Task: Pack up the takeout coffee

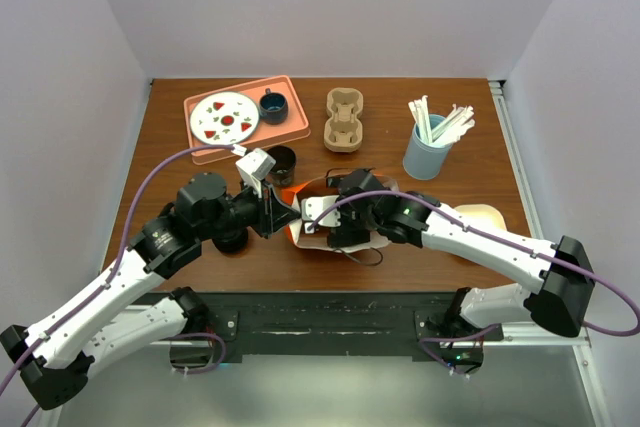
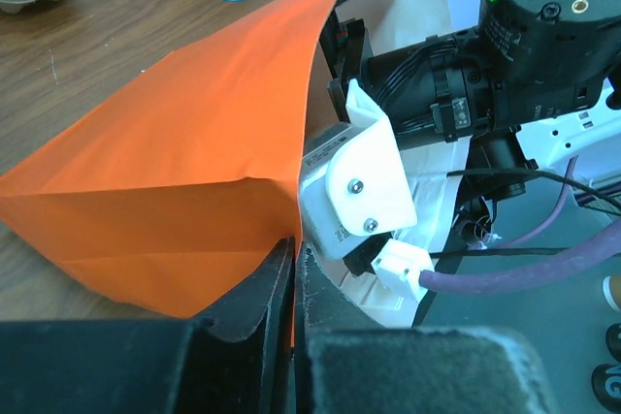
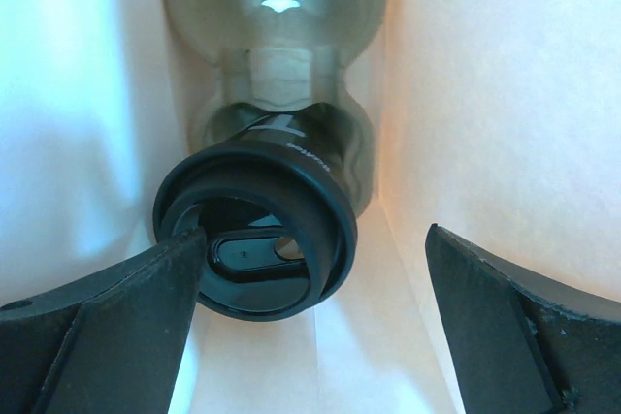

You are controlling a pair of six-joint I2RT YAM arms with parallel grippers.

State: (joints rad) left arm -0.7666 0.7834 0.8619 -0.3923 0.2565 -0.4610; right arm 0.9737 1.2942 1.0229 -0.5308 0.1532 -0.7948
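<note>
Right end effector (image 3: 312, 239) spread wide inside the orange bag (image 2: 175, 172), takeout coffee (image 3: 254, 230) just ahead; left end effector (image 2: 294, 269) pinches the bag's edge. Light, crushable cup, probably: grip below the lid (image 3: 325, 210)

You'll find almost nothing legible here. On the cup (image 3: 281, 138), just behind the lid (image 3: 254, 239), there is a slanted white mark with a short line of white print beside it, too small and blurred to read. From the left wrist, a grey label (image 2: 323, 149) on the white camera housing (image 2: 369, 181) carries print you cannot make out. At that view's lower right corner, white lettering (image 2: 609, 382) on black is cut off by the edge; only a G-like shape shows.
</note>
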